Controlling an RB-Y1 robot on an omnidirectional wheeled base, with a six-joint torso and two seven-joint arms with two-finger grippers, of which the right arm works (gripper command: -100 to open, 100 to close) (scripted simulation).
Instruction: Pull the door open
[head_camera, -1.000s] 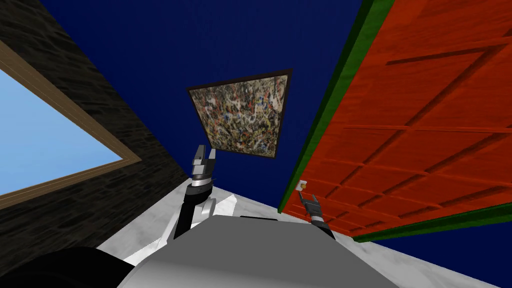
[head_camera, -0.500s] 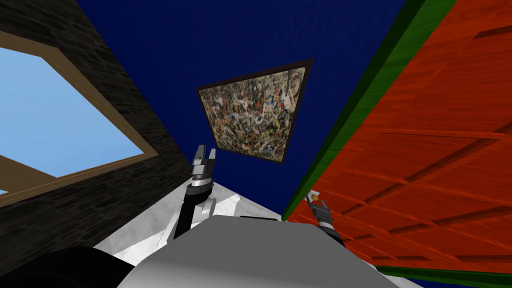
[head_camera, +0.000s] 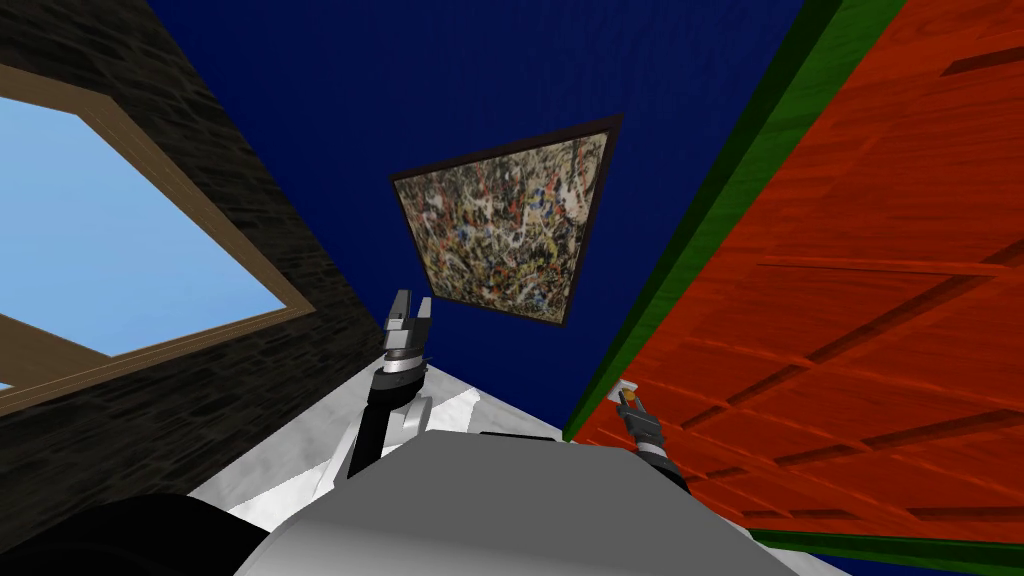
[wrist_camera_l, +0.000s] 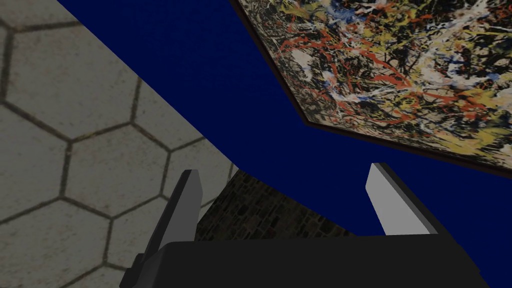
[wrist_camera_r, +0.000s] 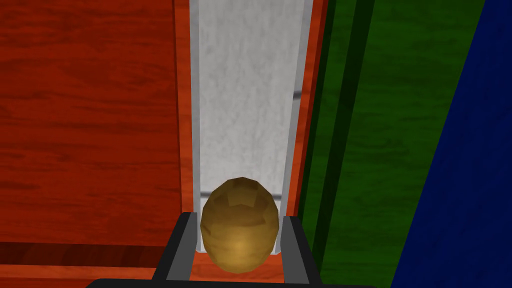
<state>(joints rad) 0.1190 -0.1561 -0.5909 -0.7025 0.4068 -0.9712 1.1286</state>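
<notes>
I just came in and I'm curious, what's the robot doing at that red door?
The robot's right gripper is shut on the round golden knob, which sits on a white plate at the edge of the red door, next to the green frame. It looks ready to pull. The left gripper is open and holds nothing.

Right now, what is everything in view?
door: one, red-orange, on my right
frame: one, green, along the door's edge
plate: one, white, at the door's edge
knob: one, brass-coloured, on the plate
painting: one, speckled, on the blue wall ahead
window: one, tan-framed, in the dark brick wall, left
floor: one, white, below
left gripper: one, grey, open, held up at my left
right gripper: one, grey, shut on the knob
</notes>
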